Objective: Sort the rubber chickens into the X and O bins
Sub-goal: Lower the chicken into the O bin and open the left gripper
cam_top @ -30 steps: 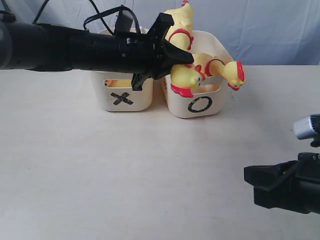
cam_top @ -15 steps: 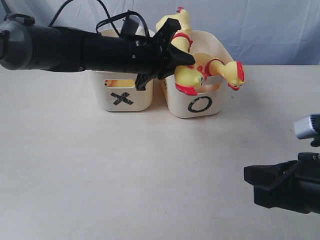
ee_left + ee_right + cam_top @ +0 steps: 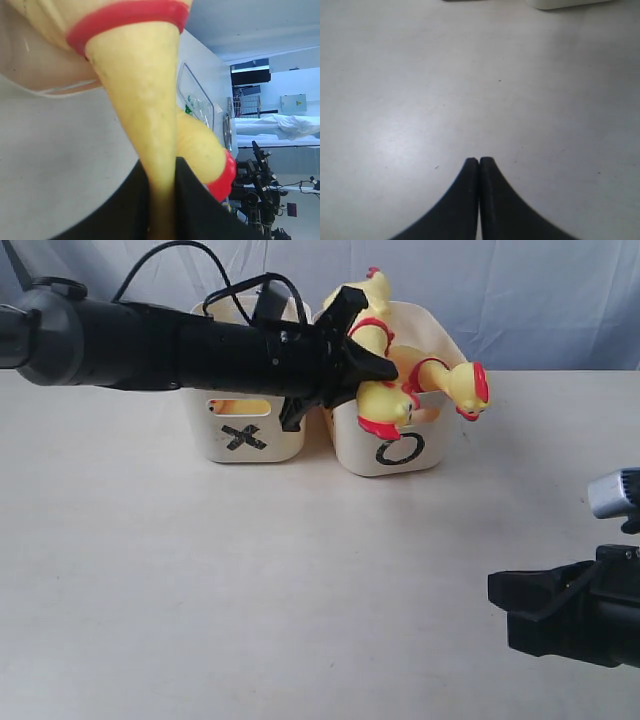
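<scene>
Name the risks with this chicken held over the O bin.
The left gripper holds the chicken by its thin neck, head hanging at the O bin's front rim: released here, it may land on the table. Another chicken already pokes over its side rim; a drop could knock it out.

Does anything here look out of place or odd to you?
Yes: one rubber chicken lies across the rim of the O bin, head poking out sideways, not down inside. The left gripper pinches another chicken by its neck.
</scene>
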`<state>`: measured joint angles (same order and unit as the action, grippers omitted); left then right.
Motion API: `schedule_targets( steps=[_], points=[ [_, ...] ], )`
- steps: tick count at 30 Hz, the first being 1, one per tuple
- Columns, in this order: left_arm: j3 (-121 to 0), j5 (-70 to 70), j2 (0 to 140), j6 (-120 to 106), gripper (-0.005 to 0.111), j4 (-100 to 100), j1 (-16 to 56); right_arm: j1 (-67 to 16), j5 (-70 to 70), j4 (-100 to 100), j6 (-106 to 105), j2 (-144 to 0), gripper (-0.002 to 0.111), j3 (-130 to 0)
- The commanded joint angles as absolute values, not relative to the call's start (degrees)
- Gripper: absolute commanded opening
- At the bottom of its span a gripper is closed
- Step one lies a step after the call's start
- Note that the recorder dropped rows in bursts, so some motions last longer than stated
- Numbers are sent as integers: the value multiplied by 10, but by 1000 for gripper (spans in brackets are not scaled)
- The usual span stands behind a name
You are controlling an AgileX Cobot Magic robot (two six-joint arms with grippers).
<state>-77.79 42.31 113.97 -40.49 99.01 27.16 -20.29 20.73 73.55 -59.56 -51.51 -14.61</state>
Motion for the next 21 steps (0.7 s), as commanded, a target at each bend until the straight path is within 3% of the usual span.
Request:
schedule_targets(
  steps=[1,11,21],
  points=[
    [-784,430,1148,-409,0,999,276,-200,207,737,-599,-511,0,-144],
    [-788,406,1148,-409,0,999,276,-200,208,738,-604,-511,0,-144],
    [-788,406,1148,-408,32,999,276,-200,208,740,-607,-511,0,-144]
  ],
)
